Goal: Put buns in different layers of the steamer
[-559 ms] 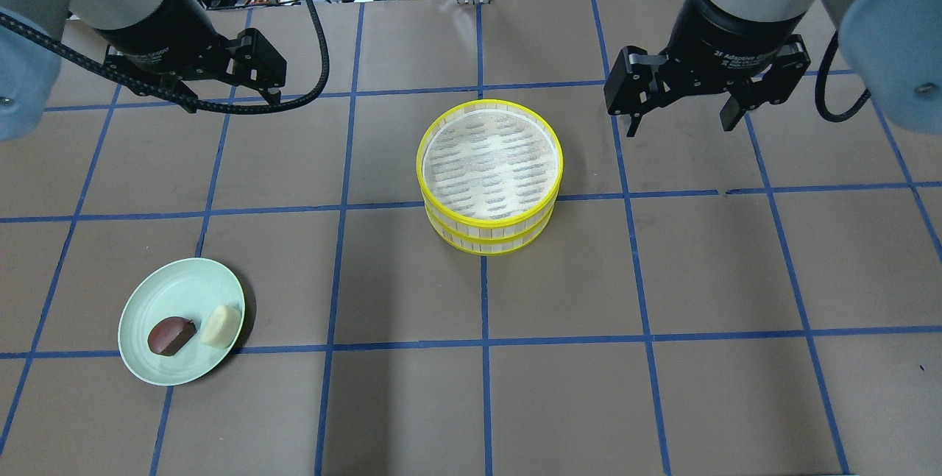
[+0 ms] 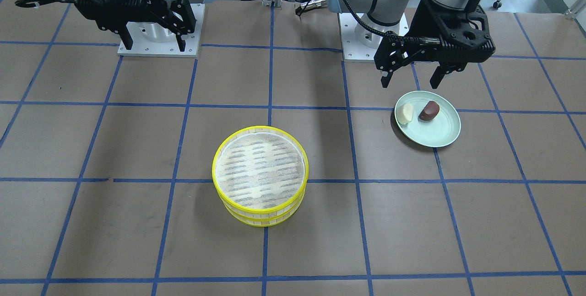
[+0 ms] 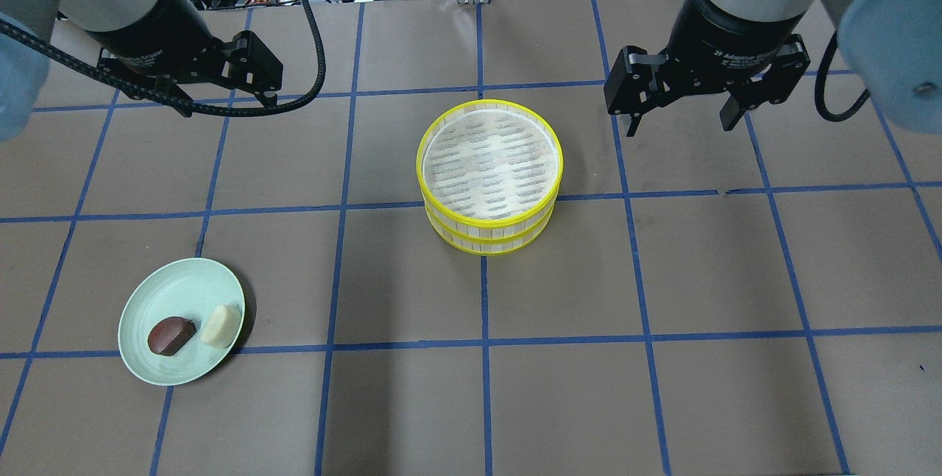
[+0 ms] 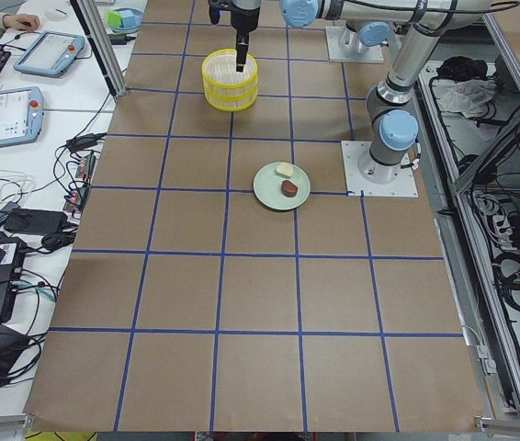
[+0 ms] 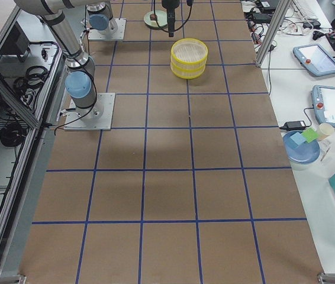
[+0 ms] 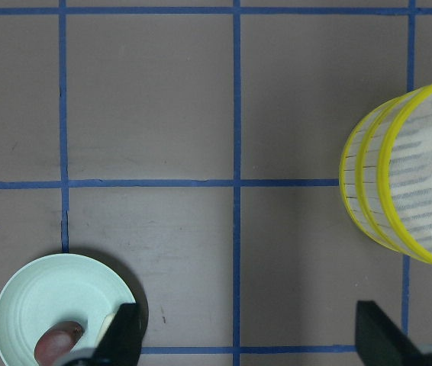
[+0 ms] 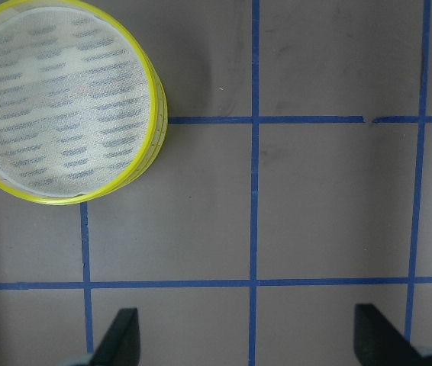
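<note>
The two steamer layers (image 3: 489,174) stand stacked at the table's middle; the top tray is empty and the lower one's inside is hidden. They also show in the front view (image 2: 260,174). The cream-white bun (image 3: 221,327) and the reddish-brown bun (image 3: 171,335) lie side by side on a light green plate (image 3: 147,292). My left gripper (image 3: 221,97) is open and empty, high above the table; in the front view (image 2: 409,81) it hangs just behind the plate. My right gripper (image 3: 679,123) is open and empty, to the right of the steamer.
Brown paper with a blue tape grid covers the table (image 3: 662,388). The arm bases (image 2: 158,35) stand at the robot's edge. Tablets, cables and a blue bowl (image 5: 300,148) lie on side benches beyond the table.
My left gripper has shifted slightly to the left in the overhead view. The right gripper, steamer, plate and buns have not moved.
</note>
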`<move>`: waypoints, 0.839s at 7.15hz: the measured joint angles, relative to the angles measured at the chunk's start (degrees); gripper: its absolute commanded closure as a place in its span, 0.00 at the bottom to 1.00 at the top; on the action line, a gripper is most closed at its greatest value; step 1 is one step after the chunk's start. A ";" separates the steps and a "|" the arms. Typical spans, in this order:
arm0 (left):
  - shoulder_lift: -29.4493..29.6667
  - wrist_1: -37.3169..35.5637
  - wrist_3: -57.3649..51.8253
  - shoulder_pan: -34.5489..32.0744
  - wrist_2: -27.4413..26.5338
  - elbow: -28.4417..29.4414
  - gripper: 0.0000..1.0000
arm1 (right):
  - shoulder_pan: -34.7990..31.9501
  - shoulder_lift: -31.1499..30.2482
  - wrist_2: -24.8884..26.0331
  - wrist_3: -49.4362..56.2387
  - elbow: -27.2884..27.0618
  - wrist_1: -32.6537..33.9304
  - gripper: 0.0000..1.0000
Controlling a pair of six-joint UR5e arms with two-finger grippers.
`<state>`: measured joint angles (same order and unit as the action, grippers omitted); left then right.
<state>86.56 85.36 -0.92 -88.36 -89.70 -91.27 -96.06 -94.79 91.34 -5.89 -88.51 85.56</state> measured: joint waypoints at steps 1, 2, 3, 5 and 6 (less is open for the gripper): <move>-0.16 0.71 -0.03 0.08 -0.05 0.03 0.00 | 0.00 0.00 0.01 0.00 0.00 -0.01 0.00; -0.21 1.22 -0.04 0.24 -0.07 0.03 0.00 | 0.00 0.00 0.02 0.00 0.00 0.00 0.00; -0.15 1.76 -0.04 0.56 -0.06 0.03 0.00 | 0.05 0.02 0.02 0.08 0.00 0.02 0.00; 0.03 3.07 -0.07 2.10 0.02 -0.04 0.00 | 0.22 0.36 0.06 0.23 0.00 0.26 0.00; 0.01 3.60 -0.54 2.84 0.04 -0.07 0.00 | 0.25 1.08 0.01 -0.30 0.20 0.53 0.00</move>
<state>86.57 88.96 -1.46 -85.52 -89.66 -91.34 -95.82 -93.71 91.34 -6.19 -88.30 86.09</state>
